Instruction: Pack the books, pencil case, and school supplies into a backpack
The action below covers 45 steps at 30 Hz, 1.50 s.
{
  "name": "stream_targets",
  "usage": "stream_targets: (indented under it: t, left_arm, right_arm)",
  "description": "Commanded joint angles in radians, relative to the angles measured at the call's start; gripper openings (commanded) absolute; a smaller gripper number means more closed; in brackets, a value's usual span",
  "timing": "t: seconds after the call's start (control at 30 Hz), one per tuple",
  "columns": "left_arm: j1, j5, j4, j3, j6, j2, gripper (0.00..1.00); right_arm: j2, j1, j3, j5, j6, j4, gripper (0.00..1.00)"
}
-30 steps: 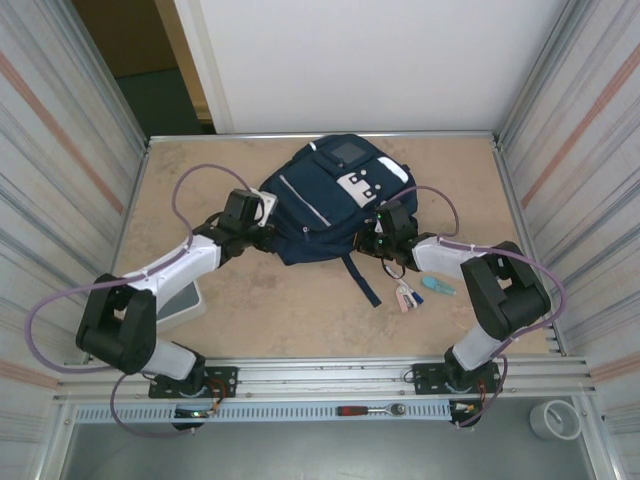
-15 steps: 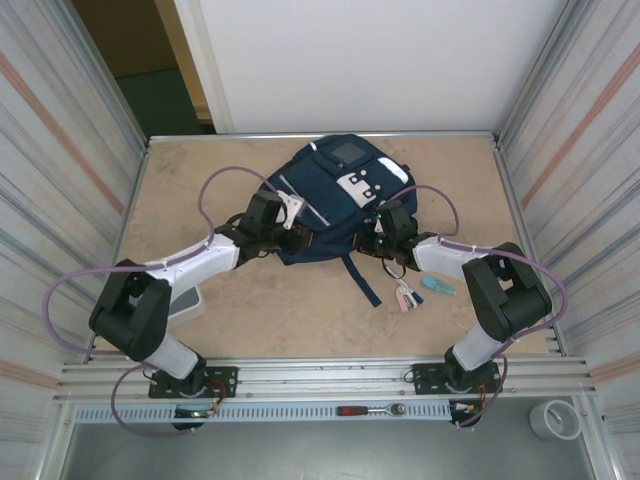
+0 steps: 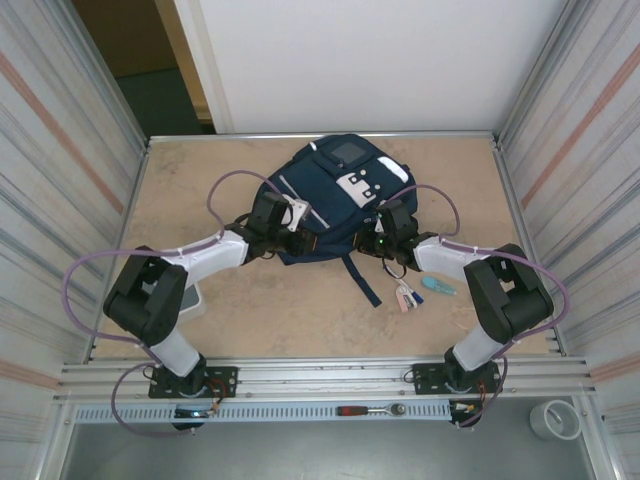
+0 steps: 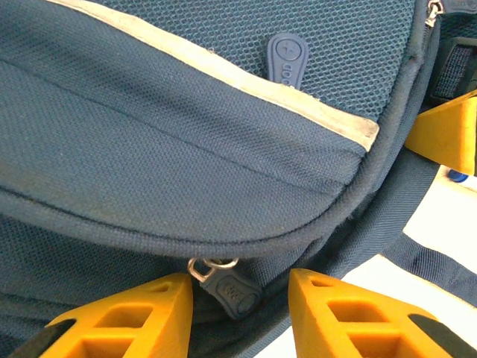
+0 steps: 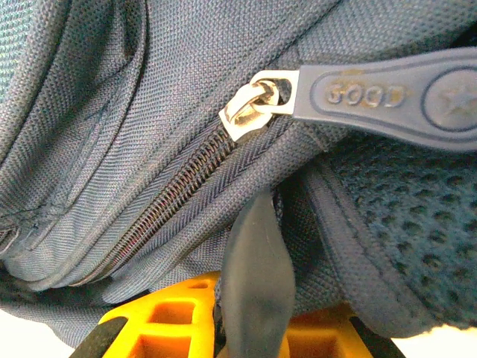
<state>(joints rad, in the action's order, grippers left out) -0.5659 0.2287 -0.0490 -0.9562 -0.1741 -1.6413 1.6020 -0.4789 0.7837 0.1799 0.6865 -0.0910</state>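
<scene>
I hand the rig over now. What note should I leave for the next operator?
Left tool: open, straddling a zipper pull at the near edge of the backpack.
Right tool: looks shut on a dark tab at the backpack's right side.
School supplies: loose on the table, near-right of the backpack.
Done: no supplies packed. Left: unzip, pack everything.

Backpack [image 3: 330,195]: one. Light-blue piece [image 3: 437,286]: one, near the right jaws. White-and-pink sticks [image 3: 405,296]: one cluster, count unclear. Zipper pulls [image 4: 231,292]: two by the left jaws, one between them; another pull [image 5: 373,93] above the right jaws.
</scene>
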Motion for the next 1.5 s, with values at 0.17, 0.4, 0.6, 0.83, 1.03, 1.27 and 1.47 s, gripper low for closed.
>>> stream_targets:
  t: [0.17, 0.4, 0.6, 0.83, 1.03, 1.27, 1.47]
  left_arm:
    - [0.008, 0.019, 0.082, -0.009, -0.033, -0.035, 0.35]
    - [0.006, -0.009, 0.103, -0.013, -0.033, -0.05, 0.28]
    - [0.004, -0.044, 0.101, 0.01, -0.015, -0.026, 0.21]
    - [0.009, -0.12, 0.067, 0.037, 0.041, 0.035, 0.03]
    - [0.019, -0.204, 0.006, 0.024, 0.11, 0.072, 0.0]
    - [0.007, -0.229, -0.057, -0.004, 0.155, 0.076, 0.0]
    - [-0.057, -0.233, -0.098, -0.021, 0.17, 0.094, 0.0]
  right_arm:
    - [-0.031, -0.003, 0.022, 0.004, -0.035, -0.002, 0.0]
    - [-0.025, -0.003, 0.024, 0.007, -0.033, -0.007, 0.0]
    - [-0.031, 0.009, 0.02, 0.004, -0.038, -0.001, 0.0]
    - [-0.054, 0.046, 0.02, 0.009, -0.051, 0.016, 0.0]
    - [-0.093, 0.089, 0.035, 0.018, -0.094, 0.072, 0.0]
    - [-0.061, 0.126, 0.112, 0.073, -0.172, 0.175, 0.0]
    - [0.024, 0.157, 0.212, 0.125, -0.224, 0.263, 0.0]
